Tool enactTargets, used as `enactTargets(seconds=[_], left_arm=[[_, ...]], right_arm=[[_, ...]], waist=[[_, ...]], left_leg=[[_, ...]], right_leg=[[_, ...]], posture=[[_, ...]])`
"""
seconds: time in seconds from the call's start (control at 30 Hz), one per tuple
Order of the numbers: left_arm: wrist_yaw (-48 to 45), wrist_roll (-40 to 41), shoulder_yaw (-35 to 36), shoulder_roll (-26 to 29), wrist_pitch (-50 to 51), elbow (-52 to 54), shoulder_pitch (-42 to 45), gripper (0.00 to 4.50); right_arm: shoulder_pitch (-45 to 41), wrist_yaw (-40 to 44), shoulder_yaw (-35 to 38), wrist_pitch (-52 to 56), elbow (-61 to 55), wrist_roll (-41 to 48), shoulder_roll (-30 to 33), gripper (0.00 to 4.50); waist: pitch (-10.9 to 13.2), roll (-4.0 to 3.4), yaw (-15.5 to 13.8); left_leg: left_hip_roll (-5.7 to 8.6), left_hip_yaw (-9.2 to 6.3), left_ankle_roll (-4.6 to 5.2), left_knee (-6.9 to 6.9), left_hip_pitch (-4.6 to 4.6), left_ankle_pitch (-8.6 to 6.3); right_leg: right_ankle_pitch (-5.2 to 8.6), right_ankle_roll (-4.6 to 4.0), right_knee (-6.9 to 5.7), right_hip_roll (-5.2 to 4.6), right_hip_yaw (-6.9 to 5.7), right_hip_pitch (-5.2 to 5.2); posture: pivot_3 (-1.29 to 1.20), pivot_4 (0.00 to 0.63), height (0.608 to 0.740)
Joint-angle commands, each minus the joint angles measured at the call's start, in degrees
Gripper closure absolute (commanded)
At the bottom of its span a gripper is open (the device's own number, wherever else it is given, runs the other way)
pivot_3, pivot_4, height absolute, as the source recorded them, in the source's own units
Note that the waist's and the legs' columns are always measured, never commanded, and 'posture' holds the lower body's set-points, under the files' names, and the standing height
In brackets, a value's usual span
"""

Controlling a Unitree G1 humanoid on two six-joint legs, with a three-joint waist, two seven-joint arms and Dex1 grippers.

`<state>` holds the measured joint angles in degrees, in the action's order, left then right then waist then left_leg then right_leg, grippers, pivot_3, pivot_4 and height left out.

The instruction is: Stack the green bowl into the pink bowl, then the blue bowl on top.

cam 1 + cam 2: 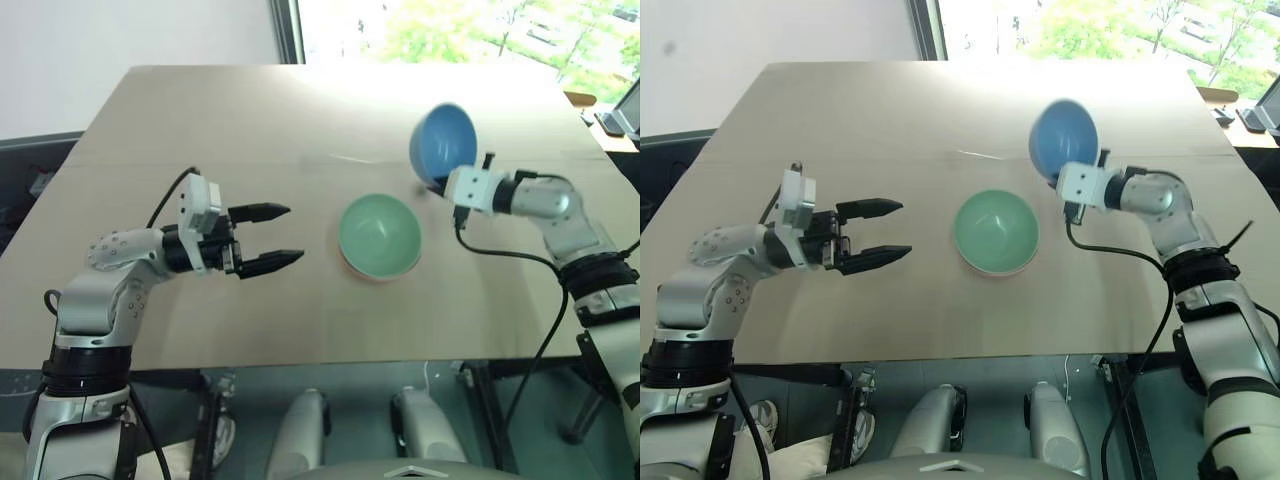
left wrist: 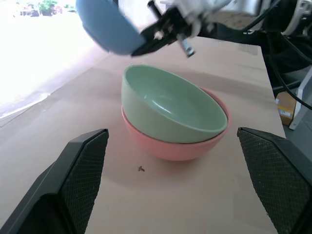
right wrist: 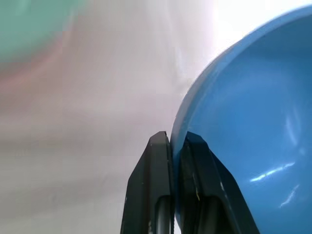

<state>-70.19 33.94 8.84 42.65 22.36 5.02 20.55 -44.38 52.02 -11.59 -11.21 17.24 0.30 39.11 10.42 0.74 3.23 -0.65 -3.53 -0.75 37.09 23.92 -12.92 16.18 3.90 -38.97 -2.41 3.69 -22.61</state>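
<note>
stacking is half done as i read it, and what remains is getting the last bowl over and down cleanly. nearest me on my left, the left gripper (image 1: 268, 237) hangs level with its two black fingers spread wide and nothing between them, pointing across at the stack from beside it. a little further in, near the middle of the plain tan tabletop (image 1: 200, 130), the small smooth pale mint green plastic bowl (image 1: 380, 235) sits nested in the small salmon pink plastic bowl (image 2: 168, 146), tilted with one side of its rim raised, with only a thin pink edge peeking out underneath from above. beyond that and to my right, the right gripper (image 3: 178, 139) is pinched tight on the wall of the small bright sky blue plastic bowl (image 1: 441, 143), one finger inside, one outside, and the bowl is up off the table, tipped so its hollow faces the camera. to do this well i'd judge i need to level the bowl first, carry it across until it is centred over the green one, lower until it seats, and only then let go; a release while tilted would probably let it slide off the rim. between the blue bowl and the stack i see nothing on the table. the open left fingers are close beside the stack but apart from it, so i'd keep them where they are.
</note>
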Motion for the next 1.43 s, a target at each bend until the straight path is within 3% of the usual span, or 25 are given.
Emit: enactTargets(seconds=[0.03, 0.2, 0.43, 0.53, 0.63, 0.73, 0.83, 0.97, 1.13, 1.43], left_arm=[[-0.3, 0.5, 1.3, -0.1, -1.7, -0.4, 0.2, 0.0], [-3.3, 3.6, 2.0, 1.1, 0.8, -0.4, 0.4, 0.0], [-7.1, 4.3, 3.5, 5.8, 2.6, -3.9, 2.5, 0.0], [-10.0, 4.1, 4.2, 8.5, 2.1, -6.3, 2.9, 0.0], [-10.7, 4.1, 4.4, 9.2, 1.9, -7.1, 3.4, 0.0], [-8.8, 5.5, 4.5, 7.8, 2.8, -4.2, 3.2, 0.0], [-6.2, 5.3, 3.3, 6.0, 2.3, 0.3, 2.1, 0.0], [-1.8, 4.2, 3.0, 4.0, 2.3, 3.8, 1.2, 0.0], [4.4, 2.3, 2.7, 3.9, 4.6, 5.1, -0.3, 0.0], [-0.3, 3.6, 5.6, 9.5, 6.3, 7.0, -8.5, 0.0]], right_arm=[[4.6, 4.4, 5.2, 21.8, -28.5, 15.3, 4.6, 4.45], [10.3, 1.0, 5.5, 39.8, -50.0, 23.7, 7.4, 4.45], [12.0, -3.0, -0.5, 46.1, -52.9, 20.3, 4.7, 4.45], [13.3, -2.0, -2.8, 45.5, -50.9, 17.7, 5.5, 3.63], [14.4, -1.7, -2.1, 46.3, -51.5, 18.0, 5.7, 2.38], [16.1, -4.3, 5.0, 50.3, -55.8, 22.5, 5.1, 1.34], [20.3, -9.1, 14.5, 53.9, -58.8, 29.4, 1.1, 1.34], [30.7, -6.9, 24.6, 56.6, -62.0, 34.4, 4.0, 1.34], [46.1, -3.2, 37.8, 53.3, -60.9, 35.6, 5.9, 0.1], [58.4, 2.9, 51.2, 50.6, -58.9, 38.5, 8.6, 0.1]], waist=[[0.0, -0.01, -0.2], [0.0, 0.02, -0.8], [0.0, 0.04, -1.0], [0.0, 0.04, -0.9], [0.0, 0.04, -0.9], [0.0, 0.05, -1.1], [0.0, 0.1, -1.3], [0.0, 0.12, -1.5], [-0.1, 0.12, -1.8], [-0.1, 0.12, -1.0]], left_leg=[[0.0, -0.04, 0.0, -0.01, 0.01, 0.0], [-0.02, -0.04, 0.01, 0.07, -0.09, 0.0], [0.01, -0.03, 0.01, 0.12, -0.07, 0.0], [0.01, 0.01, 0.01, 0.08, -0.06, 0.0], [0.0, 0.02, 0.01, 0.07, -0.04, 0.0], [0.0, 0.01, 0.01, 0.08, -0.03, 0.0], [0.0, -0.04, 0.01, 0.1, 0.0, 0.0], [0.0, -0.07, 0.01, 0.06, 0.01, 0.0], [0.02, 0.0, 0.01, 0.07, -0.06, -0.01], [-0.04, 0.03, 0.01, 0.07, -0.19, -0.01]], right_leg=[[0.0, 0.0, 0.01, 0.0, 0.0, -0.01], [0.0, 0.0, -0.05, 0.02, -0.08, 0.11], [0.0, 0.0, -0.04, 0.02, -0.17, 0.14], [0.01, 0.0, 0.02, 0.02, -0.14, 0.11], [0.01, 0.0, 0.05, 0.02, -0.15, 0.11], [0.01, 0.0, 0.04, 0.02, -0.16, 0.12], [0.01, 0.0, 0.04, 0.01, -0.19, 0.13], [0.01, 0.0, 0.06, 0.0, -0.22, 0.15], [0.01, 0.01, 0.04, -0.01, -0.18, 0.19], [0.01, 0.01, 0.06, 0.05, -0.14, 0.3]], posture=[[0.0, 0.15, 0.74], [0.0, 0.15, 0.74], [0.0, 0.15, 0.74], [0.0, 0.15, 0.74], [0.0, 0.15, 0.74], [0.0, 0.15, 0.74], [0.0, 0.15, 0.74], [0.0, 0.15, 0.74], [0.0, 0.15, 0.74], [0.0, 0.15, 0.74]])
